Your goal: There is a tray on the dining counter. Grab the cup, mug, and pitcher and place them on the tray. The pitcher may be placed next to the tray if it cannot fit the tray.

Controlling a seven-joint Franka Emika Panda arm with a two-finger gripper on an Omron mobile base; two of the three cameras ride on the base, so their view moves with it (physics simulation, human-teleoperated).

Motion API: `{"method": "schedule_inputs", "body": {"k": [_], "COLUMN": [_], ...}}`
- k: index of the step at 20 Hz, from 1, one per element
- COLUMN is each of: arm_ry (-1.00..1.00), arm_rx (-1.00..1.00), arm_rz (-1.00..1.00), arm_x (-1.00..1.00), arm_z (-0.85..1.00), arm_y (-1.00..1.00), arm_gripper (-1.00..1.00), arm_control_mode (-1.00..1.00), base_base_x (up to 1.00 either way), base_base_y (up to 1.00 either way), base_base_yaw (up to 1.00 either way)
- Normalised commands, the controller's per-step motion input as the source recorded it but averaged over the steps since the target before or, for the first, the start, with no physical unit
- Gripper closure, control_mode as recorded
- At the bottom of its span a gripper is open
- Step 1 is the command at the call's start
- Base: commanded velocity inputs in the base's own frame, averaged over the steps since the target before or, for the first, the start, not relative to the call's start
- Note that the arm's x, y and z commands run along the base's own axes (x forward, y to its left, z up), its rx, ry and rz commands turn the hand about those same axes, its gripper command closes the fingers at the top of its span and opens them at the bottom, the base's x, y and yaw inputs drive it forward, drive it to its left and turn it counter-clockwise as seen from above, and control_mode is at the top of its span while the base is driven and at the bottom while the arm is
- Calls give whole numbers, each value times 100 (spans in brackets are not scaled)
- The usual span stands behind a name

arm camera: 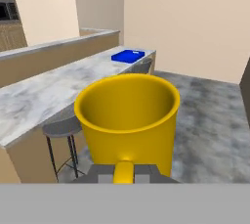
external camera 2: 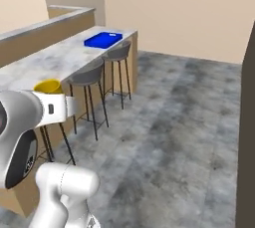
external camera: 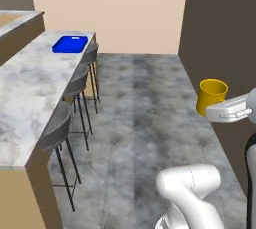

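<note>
While claw [arm camera: 125,175] grips mug [arm camera: 128,120] over grey floor [external camera: 145,118], tray [external camera: 69,44] sits at far end of dining counter [external camera: 30,88]; stools [external camera: 75,85] alongside.

The desk [external camera: 35,83] is a long marble-topped bar with a tan panel front. The bright blue tray [external camera: 70,44] lies flat on it at the far end, near the corner. Below the tray's edge of the desk, stools [external camera: 57,128] stand on the mottled grey floor [external camera: 145,108].
</note>
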Motion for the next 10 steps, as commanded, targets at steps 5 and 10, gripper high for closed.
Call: {"method": "schedule_inputs", "body": {"k": [5,10], "arm_ry": [0,0], "arm_rx": [0,0], "arm_rz": [0,0], "arm_x": [0,0], "arm_z": [0,0], "arm_y": [0,0], "arm_gripper": [100,100], "arm_control_mode": [100,100], "base_base_x": [100,100], "base_base_y": [-81,-86], "base_base_yaw": [24,32]}}
